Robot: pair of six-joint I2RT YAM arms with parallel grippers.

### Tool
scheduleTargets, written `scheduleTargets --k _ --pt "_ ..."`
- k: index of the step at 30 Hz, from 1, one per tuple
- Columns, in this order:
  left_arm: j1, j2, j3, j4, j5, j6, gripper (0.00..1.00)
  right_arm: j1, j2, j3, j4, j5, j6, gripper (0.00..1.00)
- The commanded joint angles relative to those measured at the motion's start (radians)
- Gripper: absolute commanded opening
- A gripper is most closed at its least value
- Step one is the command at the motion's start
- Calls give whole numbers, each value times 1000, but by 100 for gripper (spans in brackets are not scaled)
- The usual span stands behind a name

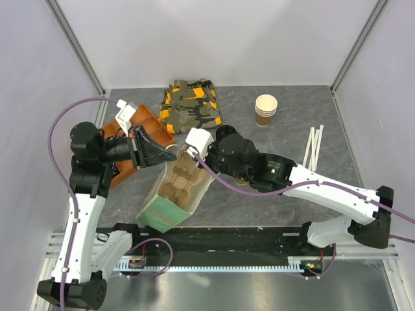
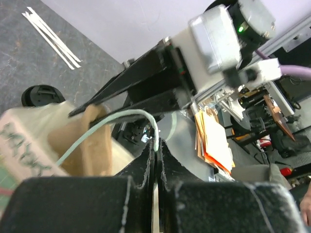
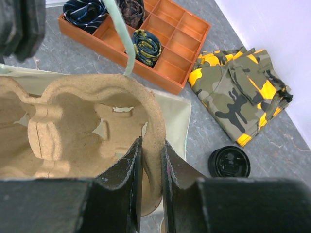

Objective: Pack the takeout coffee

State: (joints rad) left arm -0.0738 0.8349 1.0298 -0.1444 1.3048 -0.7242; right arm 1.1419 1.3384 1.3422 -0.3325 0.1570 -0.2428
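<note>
The left gripper (image 2: 156,148) is seen fully closed, the pale green handle (image 2: 112,118) of the paper bag (image 1: 159,219) being pinched between its fingers (image 2: 143,167) so that the loop arches away in front of them. Directly ahead of that gripper, close by, the view is blocked by the right arm's wrist (image 2: 218,34). The right gripper (image 3: 151,145) is clamped on the rim of a moulded pulp cup carrier (image 3: 73,121), with 1 finger on each side of the rim. The carrier is lodged in the bag's mouth and spreads to the left of that gripper, so most of the opening is taken up. Just to the right of the right gripper, past the bag's cream wall, a round black lid (image 3: 229,161) is seen on the table (image 1: 285,139). Whether a cup sits under it cannot be told, so the place of the takeout coffee cannot be given. Ahead of the right gripper an orange divided tray (image 3: 181,48) is set, with rolled ties (image 3: 146,44) in some compartments, and a folded camouflage garment (image 3: 238,87) lies ahead to the right. Well to the right of that gripper, a stack of lidless paper cups (image 1: 265,109) and a few white strips (image 1: 313,148) are seen.
</note>
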Motion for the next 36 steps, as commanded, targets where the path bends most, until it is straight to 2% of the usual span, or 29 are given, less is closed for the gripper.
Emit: scheduleTargets --k 1,4,5,6,9,13,15,20,23,24,31,34,36 --pt "134 -13 7 -106 71 49 2 13 -73 72 -36 -25 -44 0" --pt "236 -4 27 -223 8 147 2 19 -82 71 -62 9 -55 0" --pt "247 6 38 -318 -40 242 4 19 -81 69 -66 22 -56 0" --pt "258 45 52 -381 -48 294 8 21 -76 69 -72 41 -56 0" --pt "269 101 88 -553 -59 466 12 19 -64 68 -72 50 -55 0" --pt "269 86 108 -638 -105 613 17 19 -41 55 -71 79 -58 0" --pt "269 78 116 -717 -140 658 29 19 -35 54 -69 79 -52 0" --pt "267 73 196 -1010 -209 983 58 19 -38 41 -74 78 -50 0" --pt "258 40 211 -1073 -257 1078 73 19 -39 31 -76 70 -52 0" --pt "247 36 204 -1083 -269 1100 75 19 -39 28 -74 69 -52 0" --pt "197 70 177 -1094 -371 1174 75 19 -38 21 -69 65 -56 0" --pt "181 81 168 -1080 -380 1171 67 19 -39 18 -69 64 -58 0" --pt "172 81 159 -1057 -368 1169 57 21 -38 15 -65 67 -56 0"
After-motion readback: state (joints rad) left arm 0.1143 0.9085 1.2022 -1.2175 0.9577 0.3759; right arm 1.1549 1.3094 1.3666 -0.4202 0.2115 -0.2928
